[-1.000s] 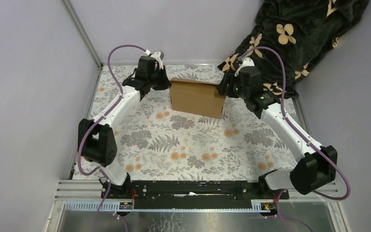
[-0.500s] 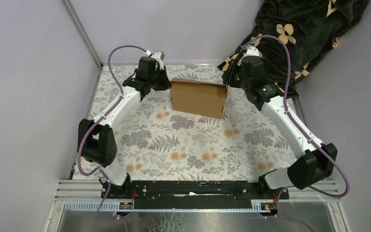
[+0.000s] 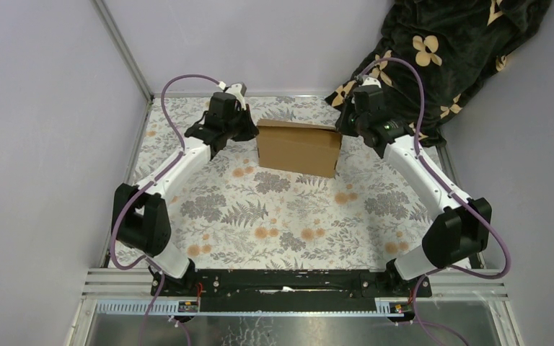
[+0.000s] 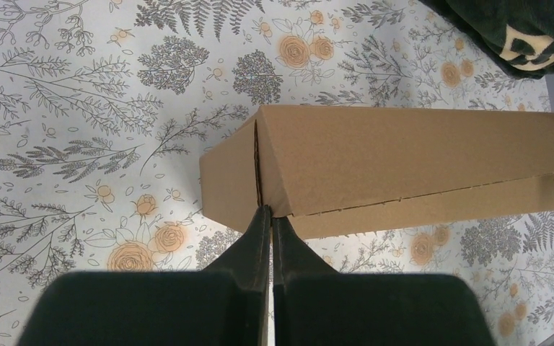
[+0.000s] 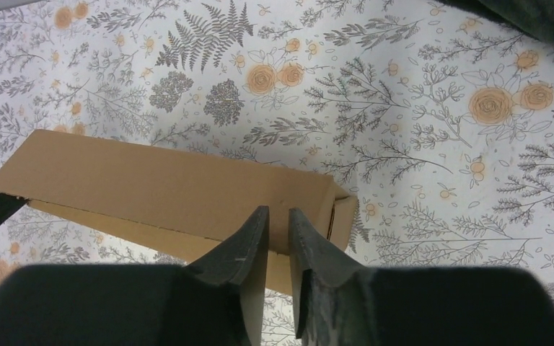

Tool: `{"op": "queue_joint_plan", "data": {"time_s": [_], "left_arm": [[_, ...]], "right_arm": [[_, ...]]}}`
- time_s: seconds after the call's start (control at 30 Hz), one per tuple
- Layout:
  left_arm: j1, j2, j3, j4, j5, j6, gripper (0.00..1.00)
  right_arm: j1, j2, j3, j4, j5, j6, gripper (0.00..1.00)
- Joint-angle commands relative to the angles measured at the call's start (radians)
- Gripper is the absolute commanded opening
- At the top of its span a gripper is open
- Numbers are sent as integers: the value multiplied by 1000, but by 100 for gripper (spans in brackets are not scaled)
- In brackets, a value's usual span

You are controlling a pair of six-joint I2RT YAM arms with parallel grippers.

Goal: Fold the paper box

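Top external view: your left hand (image 3: 249, 128) is closed, your right hand (image 3: 343, 128) unreadable, at the paper box (image 3: 297, 148) ends; uneven pushing could skew it.

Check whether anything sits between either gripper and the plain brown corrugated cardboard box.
Nothing visible does. The left gripper is right at one end of the brown cardboard box, and the right gripper is at the other end, with no object between.

Floral-print table cover (image 3: 281, 216); dark blanket with tan flowers (image 3: 462, 43) heaped at far right corner.
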Motion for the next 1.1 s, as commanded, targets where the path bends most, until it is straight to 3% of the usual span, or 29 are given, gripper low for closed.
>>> {"op": "queue_joint_plan", "data": {"time_s": [0.0,0.2,0.4,1.07], "left_arm": [[-24,10,-75,-88,-48,-40,0],[-37,-1,-106,-80,-103,-58,0],[-52,-12,-129,-66,-130,-68,0],[-67,-49,-119,-52,-159,-68,3]], "right_arm": [[-4,-61,-84,14,-36,17,21],[-4,-120,-252,63,-47,27,12],[-4,-169,-360,118,-25,38,11],[-6,-235,-162,-22,42,-20,32]]}}
